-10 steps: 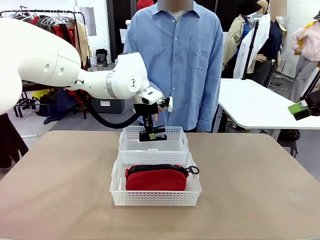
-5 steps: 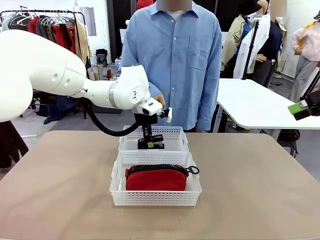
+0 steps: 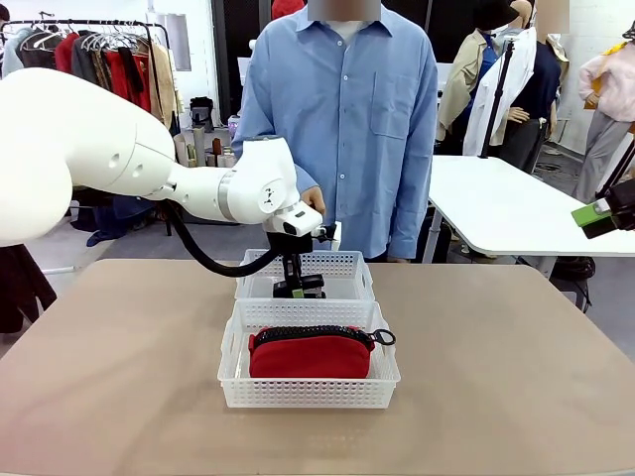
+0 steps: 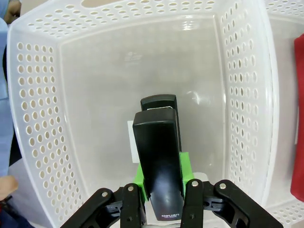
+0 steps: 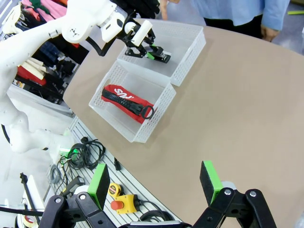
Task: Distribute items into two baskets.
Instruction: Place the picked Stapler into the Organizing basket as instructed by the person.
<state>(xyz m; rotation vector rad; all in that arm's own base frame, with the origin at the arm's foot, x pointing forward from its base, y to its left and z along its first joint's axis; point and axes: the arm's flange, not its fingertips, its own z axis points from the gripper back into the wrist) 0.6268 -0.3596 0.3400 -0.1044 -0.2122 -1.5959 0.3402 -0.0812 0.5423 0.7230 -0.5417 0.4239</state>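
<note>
Left wrist view: black stapler (image 4: 160,156) pinched between the left gripper's (image 4: 161,190) green pads, low inside the far white basket (image 4: 42,123). Red pouch (image 3: 311,354) lies in the near basket (image 3: 308,395). Right gripper (image 5: 156,183) spread wide, holding nothing.

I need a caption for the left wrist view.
Left gripper holding black stapler over the white basket.

In the front view the near wall of the far basket (image 3: 305,289) hides the lower part of the stapler (image 3: 301,287) and the left gripper (image 3: 298,289) fingertips — whether it touches the floor cannot be told. The near basket (image 3: 308,390) wall screens the red pouch (image 3: 310,355) base. The left wrist view cuts the pouch to 1 red sliver at the edge.
</note>
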